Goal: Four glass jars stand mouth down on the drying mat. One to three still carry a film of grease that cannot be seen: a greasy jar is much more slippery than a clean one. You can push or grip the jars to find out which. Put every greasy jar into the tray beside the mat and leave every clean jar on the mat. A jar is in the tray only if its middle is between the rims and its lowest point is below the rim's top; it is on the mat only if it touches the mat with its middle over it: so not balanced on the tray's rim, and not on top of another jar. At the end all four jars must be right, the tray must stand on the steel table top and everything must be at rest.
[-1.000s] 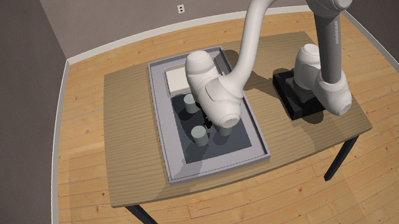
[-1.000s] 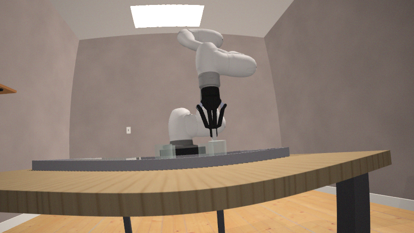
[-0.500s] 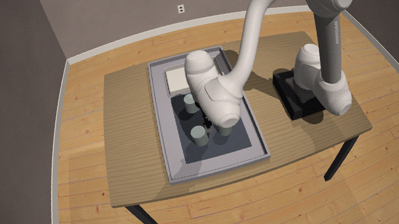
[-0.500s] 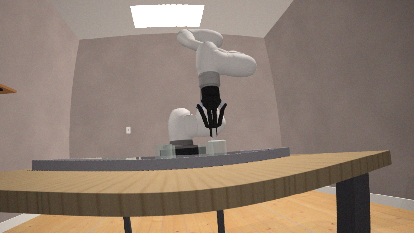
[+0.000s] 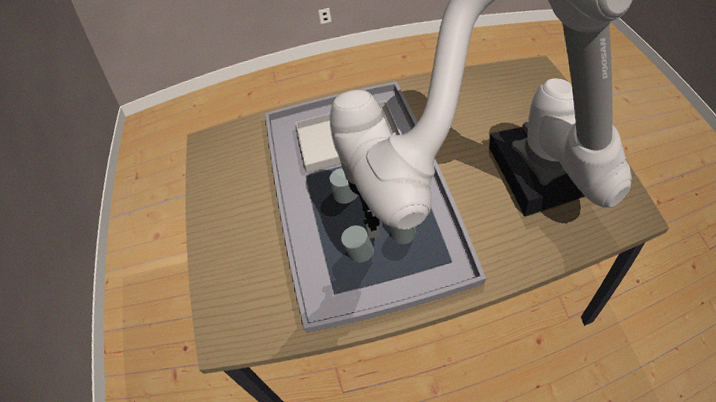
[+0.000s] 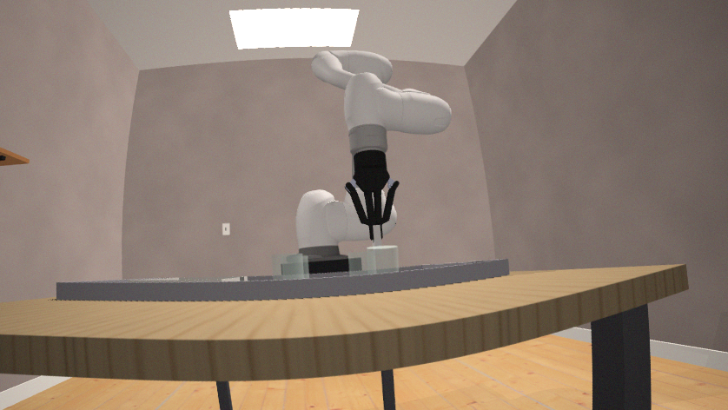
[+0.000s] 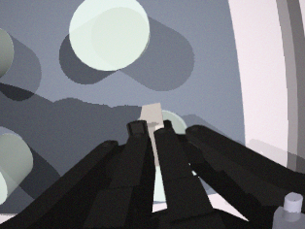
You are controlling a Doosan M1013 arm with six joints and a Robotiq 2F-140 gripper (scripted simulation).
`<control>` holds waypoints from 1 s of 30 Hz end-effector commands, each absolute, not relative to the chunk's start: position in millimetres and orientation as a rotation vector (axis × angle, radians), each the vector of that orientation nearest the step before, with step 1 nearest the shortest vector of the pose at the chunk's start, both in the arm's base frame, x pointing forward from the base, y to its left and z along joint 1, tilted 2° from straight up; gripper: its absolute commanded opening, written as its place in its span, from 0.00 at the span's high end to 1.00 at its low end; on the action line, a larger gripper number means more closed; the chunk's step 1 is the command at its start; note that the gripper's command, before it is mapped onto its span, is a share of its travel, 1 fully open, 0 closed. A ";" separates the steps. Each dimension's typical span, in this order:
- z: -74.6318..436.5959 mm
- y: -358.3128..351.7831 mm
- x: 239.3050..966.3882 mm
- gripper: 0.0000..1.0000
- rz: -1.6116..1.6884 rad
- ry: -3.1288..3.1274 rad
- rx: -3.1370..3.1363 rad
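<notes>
Three pale green glass jars (image 5: 357, 242) show mouth down on the dark grey drying mat (image 5: 413, 253) at centre frame, smooth, brittle cylinders likely slick if greasy and best gripped across the sides, while the black end effector (image 6: 374, 233), fingers nearly together with a thin pale beige strip between them, hangs above one.

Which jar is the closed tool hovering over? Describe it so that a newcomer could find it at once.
Start at the grey steel table top on the wooden table, then the dark drying mat in it. The jar stands directly below the shut tool; in the top view the arm's wrist covers most of it, unlike the two jars standing in plain sight to its left.
</notes>
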State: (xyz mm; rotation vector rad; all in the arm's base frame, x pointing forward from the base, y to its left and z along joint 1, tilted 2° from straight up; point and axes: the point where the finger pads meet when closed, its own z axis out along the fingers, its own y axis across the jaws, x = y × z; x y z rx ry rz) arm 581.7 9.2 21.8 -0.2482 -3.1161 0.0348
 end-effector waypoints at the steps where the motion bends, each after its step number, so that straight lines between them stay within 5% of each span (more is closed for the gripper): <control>1: 22.1 7.6 583.9 1.00 0.036 -3.116 -0.253; 30: 15.3 11.6 558.8 1.00 0.036 -3.116 -0.253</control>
